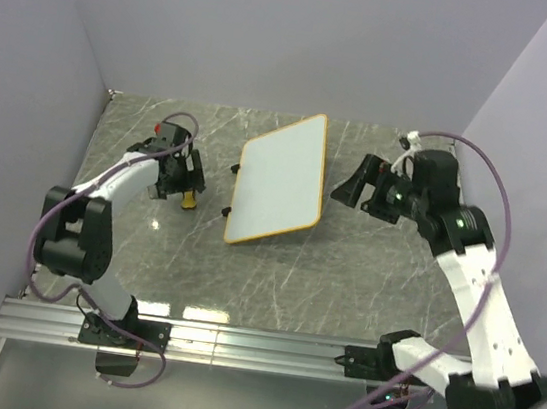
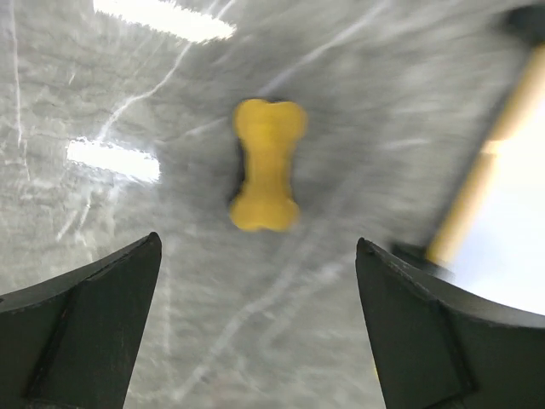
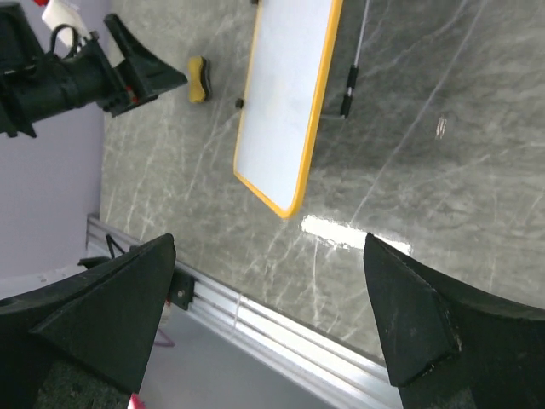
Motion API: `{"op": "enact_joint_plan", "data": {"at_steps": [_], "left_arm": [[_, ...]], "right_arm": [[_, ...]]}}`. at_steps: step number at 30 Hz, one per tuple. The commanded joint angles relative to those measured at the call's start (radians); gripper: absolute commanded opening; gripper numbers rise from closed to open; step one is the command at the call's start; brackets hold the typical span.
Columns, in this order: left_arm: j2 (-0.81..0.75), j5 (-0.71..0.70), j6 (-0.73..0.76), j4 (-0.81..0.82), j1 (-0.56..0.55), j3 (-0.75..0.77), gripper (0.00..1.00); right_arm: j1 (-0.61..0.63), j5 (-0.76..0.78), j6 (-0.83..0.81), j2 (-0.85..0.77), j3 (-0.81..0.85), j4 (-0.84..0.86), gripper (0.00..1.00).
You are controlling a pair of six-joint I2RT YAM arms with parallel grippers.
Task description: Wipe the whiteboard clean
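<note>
The whiteboard point(image 1: 279, 180) is propped up and tilted in the middle of the table, white and free of marks, with an orange rim and small black clips on its left edge. A small yellow eraser block point(image 1: 189, 200) lies on the table to its left. My left gripper point(image 1: 181, 180) hovers just above that eraser, open and holding nothing. In the left wrist view the eraser point(image 2: 266, 164) lies beyond the spread fingertips of the left gripper point(image 2: 258, 256). My right gripper point(image 1: 349, 186) hangs open just off the board's right edge, empty. The right wrist view shows the whiteboard point(image 3: 289, 94) far ahead of the right gripper point(image 3: 270, 247).
The marbled grey table point(image 1: 366, 267) is walled at the back and both sides. An aluminium rail point(image 1: 255, 343) runs along its near edge. A thin grey-and-black stick point(image 3: 349, 85) shows right of the board in the right wrist view. Bright light reflections sit on the tabletop.
</note>
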Motion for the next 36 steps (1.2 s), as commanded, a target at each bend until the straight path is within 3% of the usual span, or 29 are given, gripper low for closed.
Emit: {"op": "enact_joint_plan", "data": {"at_steps": [1, 6, 16, 26, 36], "left_arm": [[-0.131, 0.085, -0.046, -0.009, -0.015, 0.083, 0.99], [-0.238, 0.069, -0.100, -0.093, -0.074, 0.201, 0.99], [-0.480, -0.068, -0.172, -0.099, -0.107, 0.231, 0.99], [-0.537, -0.086, -0.178, -0.121, -0.115, 0.244, 0.99], [-0.569, -0.097, -0.115, -0.187, -0.116, 0.301, 0.99]], "right_arm": [[0.003, 0.063, 0.010, -0.186, -0.077, 0.082, 0.98], [0.001, 0.058, 0.062, -0.413, -0.258, 0.162, 0.98], [0.003, 0.091, 0.068, -0.533, -0.283, 0.027, 0.98], [0.001, 0.120, 0.082, -0.678, -0.311, -0.059, 0.98], [0.003, 0.105, 0.088, -0.685, -0.344, -0.033, 0.98]]}}
